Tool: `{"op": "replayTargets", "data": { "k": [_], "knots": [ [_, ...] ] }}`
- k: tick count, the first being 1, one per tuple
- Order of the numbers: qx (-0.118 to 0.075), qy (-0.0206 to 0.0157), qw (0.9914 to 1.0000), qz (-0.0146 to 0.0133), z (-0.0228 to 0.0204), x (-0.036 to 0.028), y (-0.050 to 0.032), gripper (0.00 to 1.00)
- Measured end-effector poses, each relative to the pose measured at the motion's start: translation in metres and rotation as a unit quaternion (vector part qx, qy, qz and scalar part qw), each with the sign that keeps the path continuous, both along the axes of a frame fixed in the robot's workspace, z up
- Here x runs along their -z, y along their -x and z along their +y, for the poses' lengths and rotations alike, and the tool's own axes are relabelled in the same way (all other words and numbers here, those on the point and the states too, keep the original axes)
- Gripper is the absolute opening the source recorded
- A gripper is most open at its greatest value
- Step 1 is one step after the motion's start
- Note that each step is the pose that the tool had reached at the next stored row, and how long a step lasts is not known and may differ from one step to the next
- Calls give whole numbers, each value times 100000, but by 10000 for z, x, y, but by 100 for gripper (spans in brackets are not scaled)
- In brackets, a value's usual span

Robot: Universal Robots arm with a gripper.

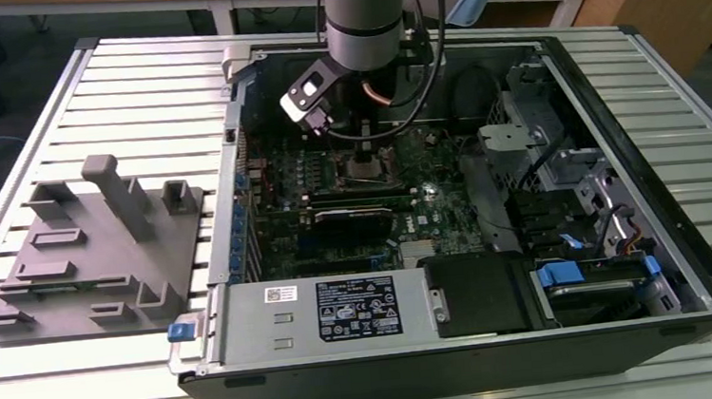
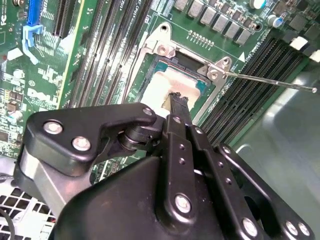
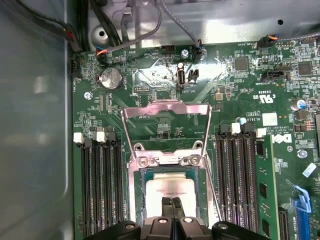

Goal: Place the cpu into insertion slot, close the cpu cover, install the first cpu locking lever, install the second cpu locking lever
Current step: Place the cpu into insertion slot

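1. The open black computer case (image 1: 471, 367) lies on a slatted metal table (image 1: 130, 84). The arm reaches into its far half in the exterior view.
2. The green motherboard (image 3: 240, 90) is matt, ribbed with long black memory slots.
3. The black jointed gripper (image 3: 172, 207) has its fingers pressed together. The tips are on or just over the chip; I cannot tell which.
4. The cpu cover (image 3: 165, 105), a thin shiny steel frame, stands hinged open beyond the socket.
5. The metal-rimmed insertion slot (image 3: 136, 190) already holds the cpu (image 3: 170, 185), flat, square and dull tan. Placing looks about finished. Closing the cover would need the fingers clear.
6. One thin wire locking lever (image 2: 270, 82) juts out unlatched.
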State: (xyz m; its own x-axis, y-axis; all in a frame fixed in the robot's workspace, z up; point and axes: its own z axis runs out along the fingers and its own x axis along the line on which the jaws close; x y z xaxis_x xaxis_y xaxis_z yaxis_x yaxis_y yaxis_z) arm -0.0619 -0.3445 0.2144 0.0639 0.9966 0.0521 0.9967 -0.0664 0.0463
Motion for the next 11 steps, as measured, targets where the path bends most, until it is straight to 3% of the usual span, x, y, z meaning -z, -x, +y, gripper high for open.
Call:
{"op": "replayTargets", "data": {
  "k": [11],
  "knots": [
    [-1, 12, 100000, 14, 0, -18, -18, 11]
  ]
}}
